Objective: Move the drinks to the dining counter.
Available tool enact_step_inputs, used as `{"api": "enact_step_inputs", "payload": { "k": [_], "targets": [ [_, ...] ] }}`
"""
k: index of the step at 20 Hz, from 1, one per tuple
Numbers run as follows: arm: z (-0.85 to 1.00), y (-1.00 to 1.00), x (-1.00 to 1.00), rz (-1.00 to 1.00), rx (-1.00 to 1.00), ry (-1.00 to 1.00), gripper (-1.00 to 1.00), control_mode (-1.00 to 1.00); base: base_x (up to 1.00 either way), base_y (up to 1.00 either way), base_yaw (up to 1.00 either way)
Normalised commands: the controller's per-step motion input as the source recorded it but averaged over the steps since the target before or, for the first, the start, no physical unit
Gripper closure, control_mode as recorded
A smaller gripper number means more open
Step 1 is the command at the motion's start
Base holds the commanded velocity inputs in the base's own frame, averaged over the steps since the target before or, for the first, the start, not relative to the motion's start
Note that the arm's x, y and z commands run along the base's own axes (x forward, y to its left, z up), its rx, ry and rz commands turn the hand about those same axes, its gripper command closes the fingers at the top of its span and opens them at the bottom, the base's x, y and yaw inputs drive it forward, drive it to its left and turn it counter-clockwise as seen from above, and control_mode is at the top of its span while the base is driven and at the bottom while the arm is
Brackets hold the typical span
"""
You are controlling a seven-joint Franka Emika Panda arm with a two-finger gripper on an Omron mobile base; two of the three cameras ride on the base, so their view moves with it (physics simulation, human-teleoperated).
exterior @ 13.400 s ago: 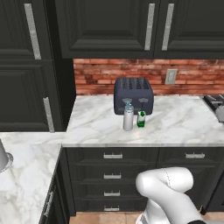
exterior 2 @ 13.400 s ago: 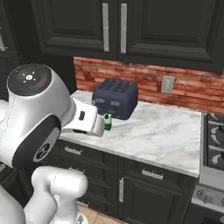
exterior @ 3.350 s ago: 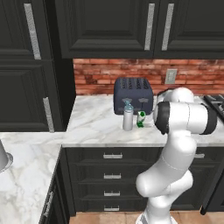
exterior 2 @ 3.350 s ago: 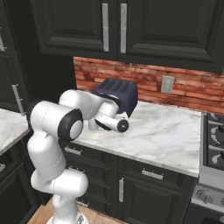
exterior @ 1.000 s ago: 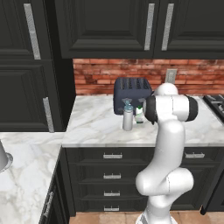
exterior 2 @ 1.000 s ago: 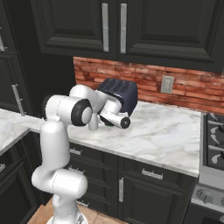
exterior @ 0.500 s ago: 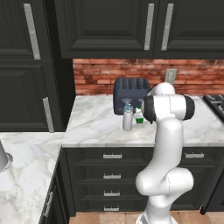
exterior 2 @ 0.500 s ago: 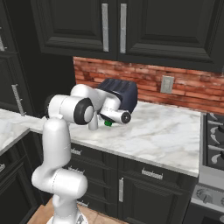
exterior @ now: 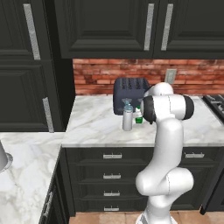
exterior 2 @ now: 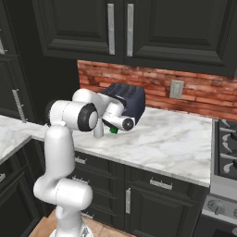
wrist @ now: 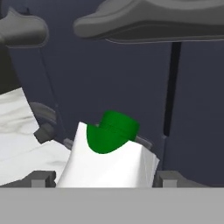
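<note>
The short green-and-white carton (wrist: 109, 157) stands on the marble worktop just in front of the dark toaster (wrist: 131, 74). My gripper (wrist: 105, 178) is open, a dark finger tip on each side of the carton's base with a small gap on both sides. From the left base the carton (exterior: 138, 116) peeks out beside my white wrist, next to the tall grey bottle with the light-blue cap (exterior: 127, 119). From the right base a green sliver of the carton (exterior 2: 113, 131) shows under my hand. The red-capped clear bottle and the dining counter are out of view.
The toaster (exterior: 129, 94) sits against the brick wall right behind the drinks. Marble worktop (exterior 2: 171, 134) stretches to the right as far as the stove (exterior 2: 226, 148). Another marble worktop (exterior: 26, 162) runs along the left, over dark drawers.
My hand has slid a little further in toward the toaster, so that the fingers now sit at both sides of the carton. The carton has shifted slightly back toward the toaster, and the grey bottle has not moved.
</note>
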Motion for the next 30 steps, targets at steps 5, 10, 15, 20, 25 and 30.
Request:
{"api": "enact_step_inputs", "payload": {
  "k": [5, 10, 15, 20, 25, 30],
  "targets": [
    [-0.28, 0.0, 0.0, -0.15, 0.02, 0.0, 1.0, -1.0, 0.0, 0.0, 0.0],
    [-0.01, -0.26, -0.09, -0.16, 0.05, -0.01, 1.0, -1.0, 0.0, 0.0, 0.0],
    [0.65, -0.91, -0.42, -0.05, 0.23, -0.05, 1.0, -1.0, 0.0, 0.0, 0.0],
    [0.57, -1.0, -0.43, -0.01, 0.28, -0.08, 1.0, -1.0, 0.0, 0.0, 0.0],
    [0.59, -0.85, -0.74, 0.0, 0.27, -0.06, 1.0, -1.0, 0.0, 0.0, 0.0],
    [0.49, -0.2, -1.0, 0.05, 0.12, -0.11, 1.0, -1.0, 0.0, 0.0, 0.0]
  ]
}}
